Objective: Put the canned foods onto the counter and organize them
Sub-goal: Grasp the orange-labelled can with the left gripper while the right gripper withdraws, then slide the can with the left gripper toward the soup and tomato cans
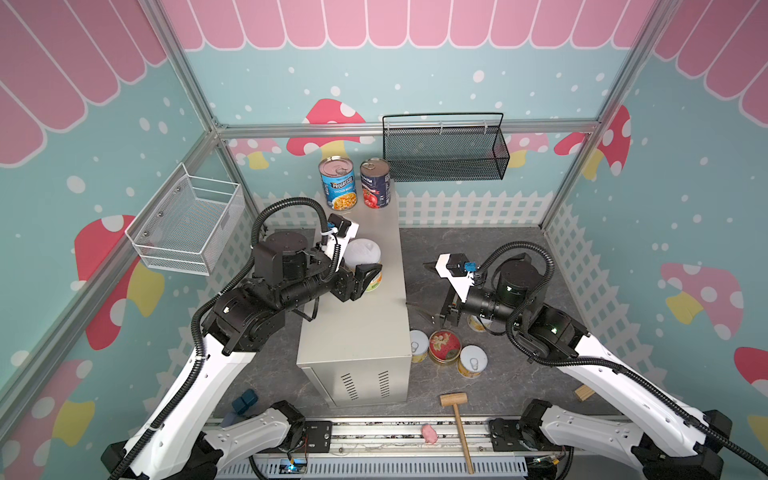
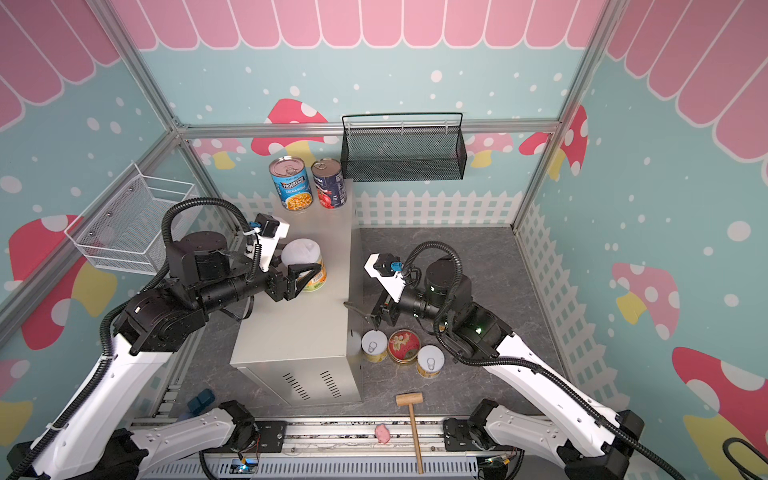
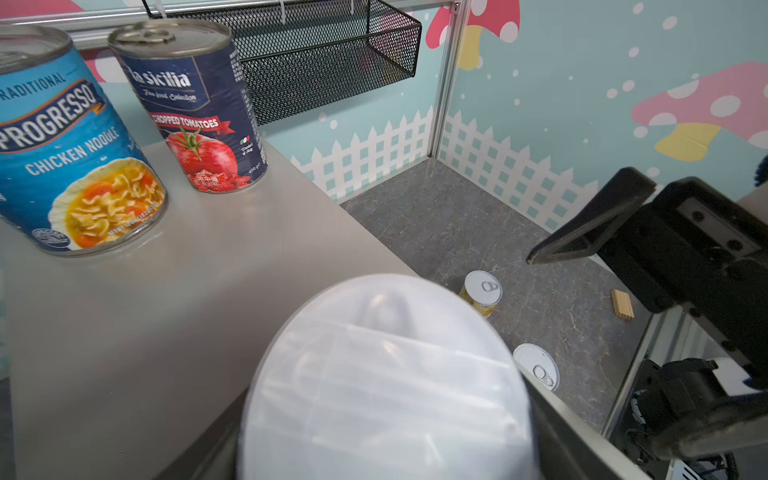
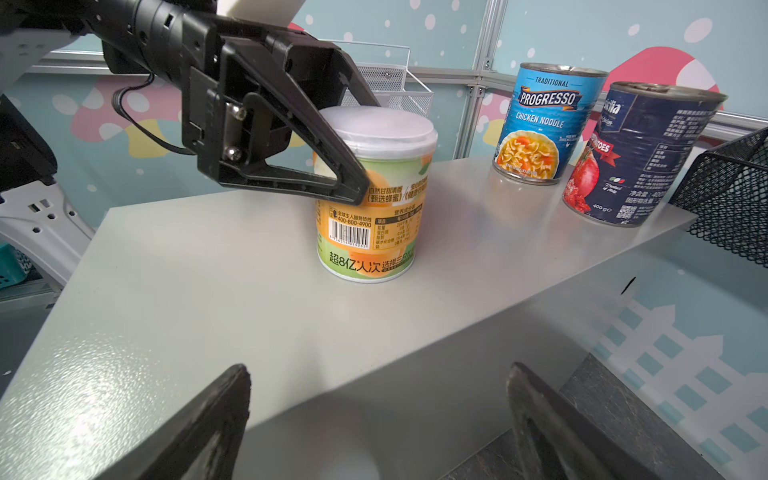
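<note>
**A:** Where is the short yellow can (image 4: 374, 232)?

**B:** It stands upright on the counter (image 4: 208, 291), about midway along. It is well apart from the Progresso can (image 1: 338, 187) and the navy La Sicilia can (image 1: 376, 185), which are side by side at the far end.

**A:** Does the left gripper (image 1: 362, 261) hold it?

**B:** Its jaws straddle the can. The near finger (image 4: 332, 151) lies across the label, and the far one goes behind the lid. I cannot tell whether they press.

**A:** And the right gripper (image 4: 380, 374)?

**B:** Its jaws are spread wide with nothing between them, at about the height of the counter top, beside its long edge.

**A:** What about the rest?

**B:** The red-lidded tin (image 1: 444, 347) sits on the floor between two short cans. The counter cuts one off (image 1: 419, 345), and the other shows whole (image 1: 471, 361). A fourth can (image 1: 478, 323) is mostly hidden under the right arm.
</note>
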Robot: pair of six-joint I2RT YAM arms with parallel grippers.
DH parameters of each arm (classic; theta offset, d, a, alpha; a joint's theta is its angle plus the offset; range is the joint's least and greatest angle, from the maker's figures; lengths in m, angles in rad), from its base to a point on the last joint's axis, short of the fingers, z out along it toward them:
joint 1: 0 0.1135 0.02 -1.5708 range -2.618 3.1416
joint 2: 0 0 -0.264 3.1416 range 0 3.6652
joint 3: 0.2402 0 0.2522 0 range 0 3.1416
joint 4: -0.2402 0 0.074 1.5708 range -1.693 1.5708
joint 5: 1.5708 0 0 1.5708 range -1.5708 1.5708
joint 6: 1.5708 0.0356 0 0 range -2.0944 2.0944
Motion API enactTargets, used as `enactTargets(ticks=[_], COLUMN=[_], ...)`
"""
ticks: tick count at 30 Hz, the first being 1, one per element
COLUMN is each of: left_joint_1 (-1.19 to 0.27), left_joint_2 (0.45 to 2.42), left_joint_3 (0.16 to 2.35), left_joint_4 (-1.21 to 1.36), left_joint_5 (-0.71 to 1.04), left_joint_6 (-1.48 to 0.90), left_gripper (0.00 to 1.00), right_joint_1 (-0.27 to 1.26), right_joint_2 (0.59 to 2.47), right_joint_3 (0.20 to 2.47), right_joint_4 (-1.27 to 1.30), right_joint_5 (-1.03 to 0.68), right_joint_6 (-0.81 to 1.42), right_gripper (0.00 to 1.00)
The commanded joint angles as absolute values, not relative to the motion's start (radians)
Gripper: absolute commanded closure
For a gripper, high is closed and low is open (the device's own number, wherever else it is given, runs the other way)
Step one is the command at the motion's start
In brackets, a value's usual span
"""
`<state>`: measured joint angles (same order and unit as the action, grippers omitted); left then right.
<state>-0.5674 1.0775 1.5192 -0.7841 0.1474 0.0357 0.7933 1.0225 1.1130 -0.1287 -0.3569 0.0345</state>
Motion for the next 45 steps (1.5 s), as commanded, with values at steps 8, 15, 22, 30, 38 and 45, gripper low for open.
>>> enactTargets(ticks=[8, 15, 22, 30, 38, 45], left_joint_1=[-0.436, -0.309, -0.238, -0.183, -0.144, -0.142], left_joint_2=[1.101, 1.151, 1.209, 1.275, 1.315, 1.356], left_joint_3=[1.564, 1.574, 1.599, 1.62, 1.62, 1.635], left_joint_4=[-0.689, -0.623, -0.564, -0.543, -0.519, -0.514], left_joint_5=[0.115, 0.186, 0.263, 0.288, 0.33, 0.363], left_joint_6=[0.114, 0.12, 0.112, 0.117, 0.101, 0.09], left_gripper=[0.35, 0.35, 0.35, 0.35, 0.35, 0.35], right_joint_1=[0.824, 0.855, 0.874, 0.878, 0.879, 0.881], right_joint_2=[1.065, 1.208, 1.333, 1.428, 1.499, 1.541], right_joint_3=[1.164, 1.339, 1.499, 1.609, 1.69, 1.739], right_joint_4=[-0.138, -0.277, -0.355, -0.403, -0.416, -0.414], right_joint_5=[-0.236, -0.059, 0.041, 0.062, 0.049, 0.051], right_joint_6=[0.048, 0.108, 0.126, 0.12, 0.115, 0.11], right_gripper=[0.05, 0.08, 0.08, 0.07, 0.06, 0.05])
